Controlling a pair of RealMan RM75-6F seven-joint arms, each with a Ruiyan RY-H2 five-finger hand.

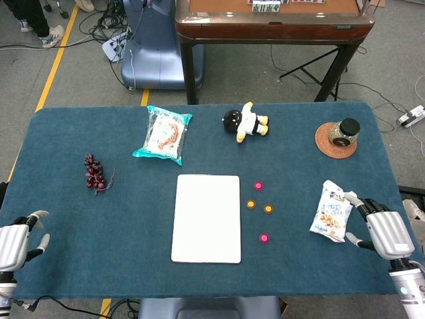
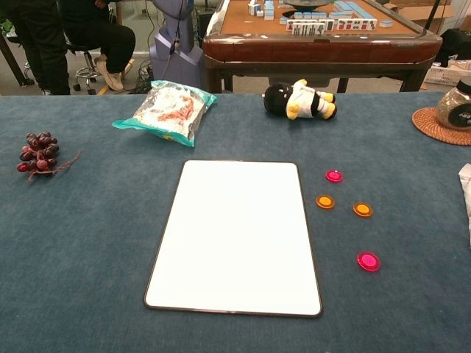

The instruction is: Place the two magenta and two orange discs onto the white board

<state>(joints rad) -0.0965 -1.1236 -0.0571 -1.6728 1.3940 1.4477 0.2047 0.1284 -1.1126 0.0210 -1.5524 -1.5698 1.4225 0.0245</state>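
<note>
The left hand [image 1: 18, 242], at the table's [image 1: 80, 266] near left corner, has a silver-grey ribbed back like a metal shell, pale grey fingers with darker bases, and black gaps at the joints. The right hand [image 1: 378, 229], at the table's near right corner, has the same silver shell with fine grooves, light grey fingers edged in black, and a white cylindrical wrist below it with a small blue mark.
</note>
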